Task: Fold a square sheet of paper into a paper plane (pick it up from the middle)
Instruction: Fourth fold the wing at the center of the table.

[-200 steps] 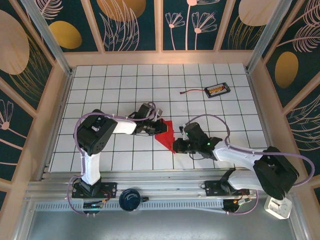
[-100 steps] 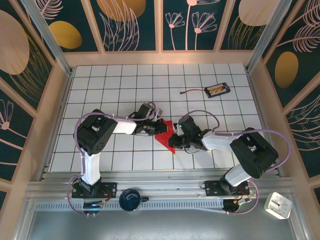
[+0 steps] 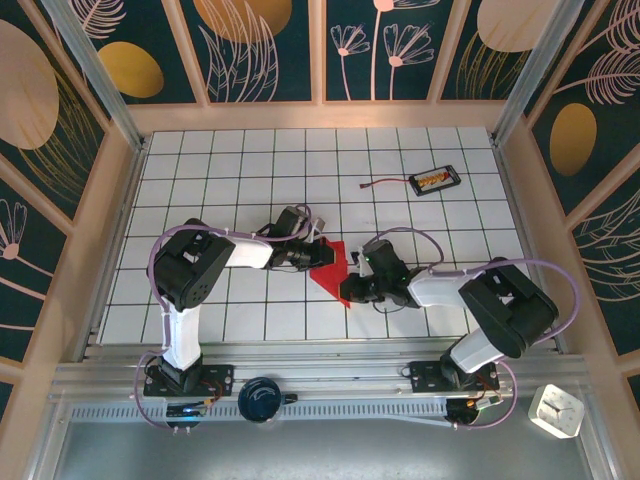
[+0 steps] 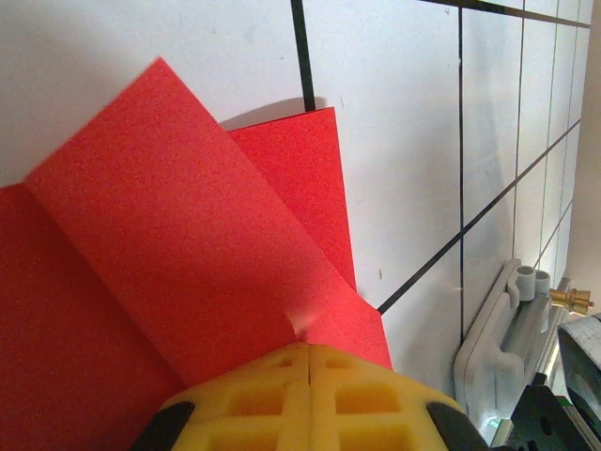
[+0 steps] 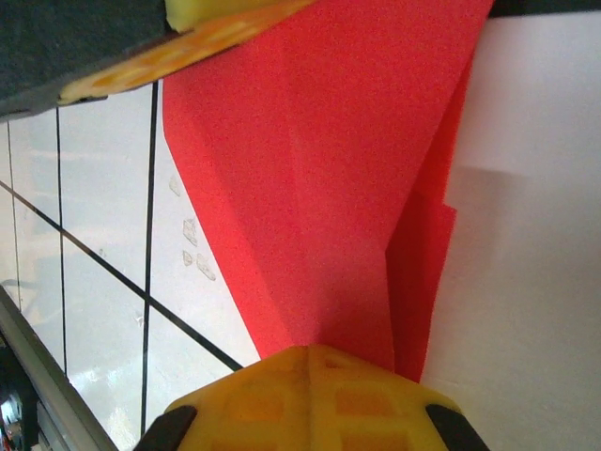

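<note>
Right claw has edged nearer the bases; it and left claw seem clamped on the red paper.

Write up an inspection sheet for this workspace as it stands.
Surface: white table with black grid lines.
Job's things: red paper, partly folded, mid-table between the arms.
Clutter: small black tray at far right; dark round object on near rail; white item at near right corner.
Grippers: left gripper and right gripper both shut on the red paper.
Cables: purple cables looping along both arms; thin red lead from the tray.
Surroundings: leaf-patterned wall panels.
</note>
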Robot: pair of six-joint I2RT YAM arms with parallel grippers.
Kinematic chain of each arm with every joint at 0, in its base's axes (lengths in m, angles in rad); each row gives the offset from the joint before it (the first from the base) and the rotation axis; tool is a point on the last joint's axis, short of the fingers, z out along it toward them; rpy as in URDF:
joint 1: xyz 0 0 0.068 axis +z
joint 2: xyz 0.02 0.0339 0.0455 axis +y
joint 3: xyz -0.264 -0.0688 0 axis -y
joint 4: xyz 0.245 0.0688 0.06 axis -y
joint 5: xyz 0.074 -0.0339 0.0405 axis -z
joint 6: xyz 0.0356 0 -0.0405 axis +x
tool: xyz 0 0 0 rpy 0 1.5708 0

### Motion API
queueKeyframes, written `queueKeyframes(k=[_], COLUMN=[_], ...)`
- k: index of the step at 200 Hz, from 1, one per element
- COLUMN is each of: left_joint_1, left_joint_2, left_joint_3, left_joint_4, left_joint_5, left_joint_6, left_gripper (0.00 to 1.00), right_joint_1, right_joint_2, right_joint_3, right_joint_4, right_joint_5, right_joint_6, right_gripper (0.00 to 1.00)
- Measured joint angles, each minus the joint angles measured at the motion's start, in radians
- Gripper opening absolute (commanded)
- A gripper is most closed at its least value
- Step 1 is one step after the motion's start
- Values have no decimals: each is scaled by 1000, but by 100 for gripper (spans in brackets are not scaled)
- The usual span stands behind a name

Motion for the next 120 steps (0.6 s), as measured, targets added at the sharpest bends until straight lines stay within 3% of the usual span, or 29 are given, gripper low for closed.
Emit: queueKeyframes(k=[120], left_joint_1=[0], left_joint_2=[0], left_joint_3=[0], left_joint_4=[0], left_joint_5=[3], left_joint_6=[0], left_gripper=[3], right_joint_1=[68], right_joint_2=[-167], right_joint_3=[-132], right_joint_4=[-21], right_joint_5=[37], right_joint_6=[83], right_gripper=[0])
